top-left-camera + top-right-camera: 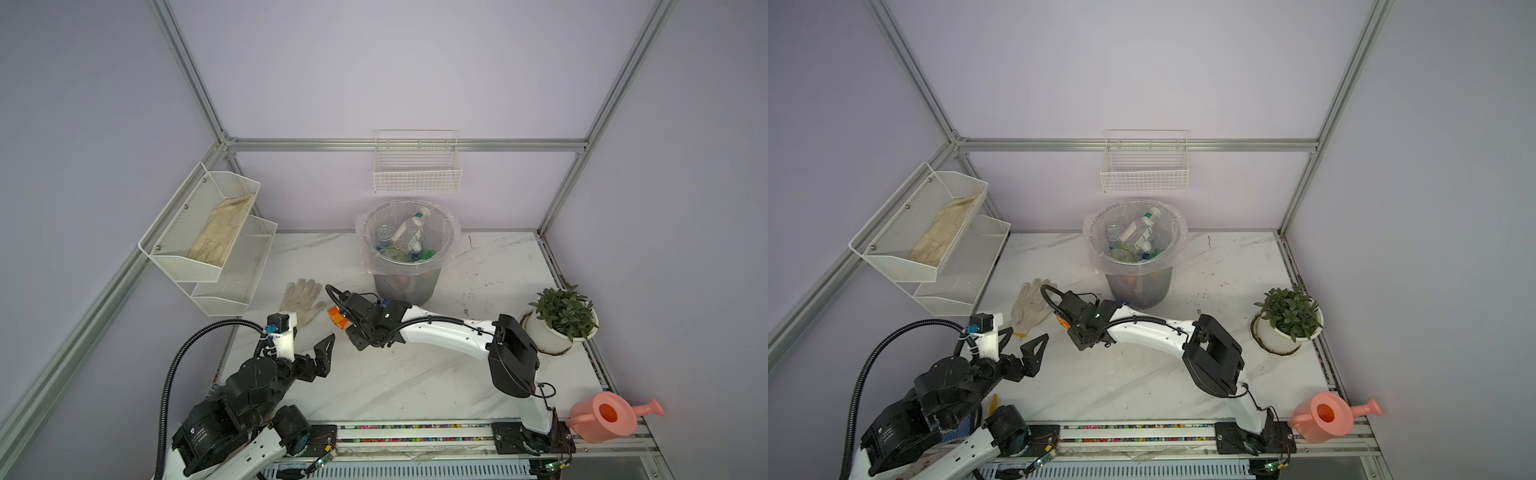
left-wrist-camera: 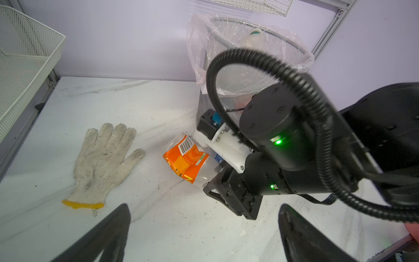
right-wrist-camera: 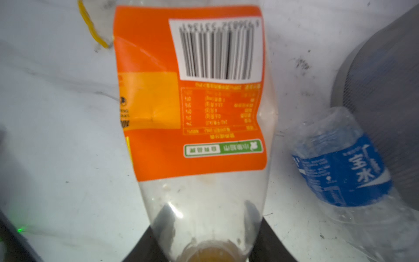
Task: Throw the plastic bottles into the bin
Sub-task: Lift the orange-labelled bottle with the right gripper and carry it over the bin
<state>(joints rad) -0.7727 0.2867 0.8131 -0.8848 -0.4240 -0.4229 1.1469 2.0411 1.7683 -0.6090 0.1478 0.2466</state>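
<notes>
An orange-labelled plastic bottle is held up above the table in front of the bin. My right gripper is shut on its clear shoulder near the neck, one finger on each side. In both top views the bottle pokes out left of the right wrist. A crushed blue-labelled bottle lies beside the bin's base. Several bottles lie inside the bag-lined bin. My left gripper hovers open and empty over bare table, a little short of the held bottle.
A white work glove lies left of the bottle. A potted plant stands at the right, and a pink watering can at the front right. White mesh baskets hang on the left wall, a wire basket above the bin.
</notes>
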